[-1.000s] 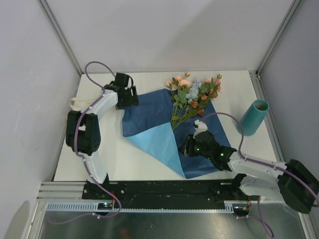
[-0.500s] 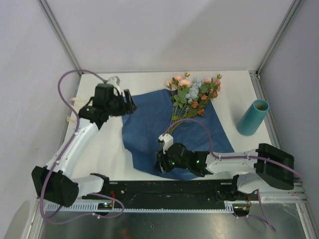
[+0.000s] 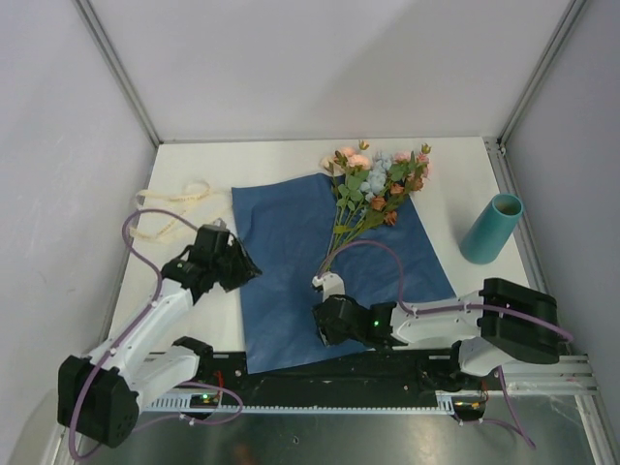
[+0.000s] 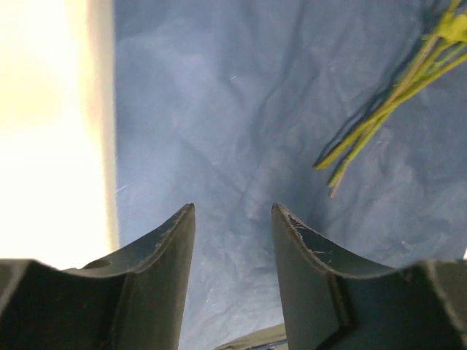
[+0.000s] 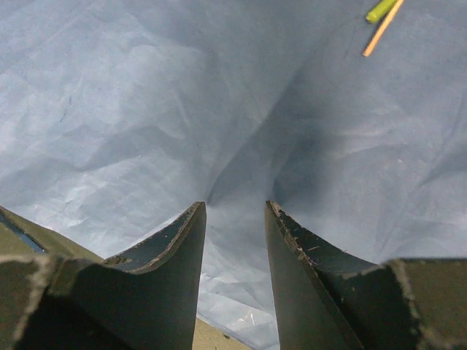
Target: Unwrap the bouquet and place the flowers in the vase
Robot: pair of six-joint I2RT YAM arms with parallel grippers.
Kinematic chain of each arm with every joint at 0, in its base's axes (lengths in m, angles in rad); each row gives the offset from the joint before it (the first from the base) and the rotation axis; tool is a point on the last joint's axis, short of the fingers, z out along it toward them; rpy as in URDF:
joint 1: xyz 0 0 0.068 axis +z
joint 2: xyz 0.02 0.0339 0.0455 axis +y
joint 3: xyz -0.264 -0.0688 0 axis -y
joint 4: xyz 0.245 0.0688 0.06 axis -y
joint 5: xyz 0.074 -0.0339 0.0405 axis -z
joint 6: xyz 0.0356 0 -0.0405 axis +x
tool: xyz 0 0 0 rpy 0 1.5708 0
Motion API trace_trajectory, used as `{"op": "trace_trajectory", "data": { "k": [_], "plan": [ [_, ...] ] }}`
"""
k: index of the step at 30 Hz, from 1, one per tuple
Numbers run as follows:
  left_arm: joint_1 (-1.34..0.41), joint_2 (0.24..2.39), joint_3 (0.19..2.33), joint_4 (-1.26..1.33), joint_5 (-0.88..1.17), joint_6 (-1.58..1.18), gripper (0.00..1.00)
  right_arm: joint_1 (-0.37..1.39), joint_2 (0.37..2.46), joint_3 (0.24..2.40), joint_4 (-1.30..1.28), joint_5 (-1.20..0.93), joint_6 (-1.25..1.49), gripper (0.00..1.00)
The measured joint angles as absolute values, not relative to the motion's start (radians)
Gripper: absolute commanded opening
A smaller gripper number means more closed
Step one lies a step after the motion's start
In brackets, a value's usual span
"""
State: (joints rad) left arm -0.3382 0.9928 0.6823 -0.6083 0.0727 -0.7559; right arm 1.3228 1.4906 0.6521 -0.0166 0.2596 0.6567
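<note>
The bouquet lies unwrapped: its dark blue paper (image 3: 291,262) is spread flat on the table. The flowers (image 3: 376,182) rest on the paper's far right corner, with green stems (image 3: 339,237) pointing toward the near left. The teal vase (image 3: 492,229) stands upright at the right, apart from the paper. My left gripper (image 3: 239,269) is open at the paper's left edge; in the left wrist view its jaws (image 4: 233,208) are empty above paper (image 4: 241,109), with the stems (image 4: 379,117) ahead to the right. My right gripper (image 3: 320,325) is open and empty low over the paper's near part (image 5: 235,204), a stem end (image 5: 381,22) ahead.
A cream ribbon (image 3: 172,208) lies loose on the white table (image 3: 455,165) at the far left. Metal frame posts rise at the back corners and a rail runs along the near edge. Bare tabletop (image 4: 44,146) shows left of the paper.
The paper's folded light-blue flap has been laid open, so the sheet now lies flat. My left arm came from the back toward the near left and its jaws narrowed. My right gripper moved left.
</note>
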Motion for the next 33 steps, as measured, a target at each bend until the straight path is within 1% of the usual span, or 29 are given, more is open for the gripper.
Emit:
{"op": "trace_trajectory", "data": {
  "k": [5,8,10,13,16,18,19,20,22,25,26,30,31,33],
  "plan": [
    [-0.338,0.92,0.554,-0.607,0.027,-0.876,0.49,1.327,1.431,0.652,-0.054,0.309,0.697,0.44],
    [-0.338,0.918,0.502,-0.599,0.002,-0.925,0.45,1.319,1.355,0.652,-0.06,0.347,0.725,0.44],
    [-0.338,0.925,0.469,-0.574,0.003,-0.949,0.41,1.309,1.299,0.652,-0.068,0.379,0.74,0.44],
    [-0.338,0.962,0.427,-0.517,0.015,-0.974,0.31,1.288,1.226,0.653,-0.095,0.439,0.756,0.45],
    [-0.338,1.01,0.399,-0.479,0.028,-0.989,0.25,1.265,1.171,0.653,-0.13,0.496,0.772,0.44],
    [-0.338,1.011,0.396,-0.462,0.03,-0.998,0.23,1.246,1.149,0.653,-0.15,0.526,0.783,0.44],
    [-0.338,1.01,0.391,-0.451,0.027,-1.002,0.24,1.238,1.143,0.653,-0.158,0.538,0.789,0.44],
    [-0.338,1.005,0.386,-0.447,0.024,-1.007,0.25,1.225,1.137,0.653,-0.165,0.548,0.799,0.44],
    [-0.338,0.98,0.38,-0.448,0.009,-1.014,0.32,1.187,1.128,0.653,-0.173,0.568,0.828,0.44],
    [-0.338,0.908,0.384,-0.449,-0.01,-1.007,0.45,1.099,1.117,0.653,-0.183,0.582,0.881,0.44],
    [-0.338,0.886,0.39,-0.451,-0.015,-0.999,0.51,1.074,1.115,0.653,-0.183,0.583,0.892,0.44],
    [-0.338,0.815,0.503,-0.472,-0.021,-0.902,0.87,0.937,1.114,0.653,-0.17,0.566,0.928,0.44],
    [-0.338,0.809,0.553,-0.475,-0.018,-0.862,0.93,0.905,1.114,0.653,-0.157,0.556,0.928,0.44],
    [-0.338,0.804,0.657,-0.478,-0.005,-0.777,0.98,0.838,1.122,0.653,-0.116,0.527,0.926,0.44]
  ]
}}
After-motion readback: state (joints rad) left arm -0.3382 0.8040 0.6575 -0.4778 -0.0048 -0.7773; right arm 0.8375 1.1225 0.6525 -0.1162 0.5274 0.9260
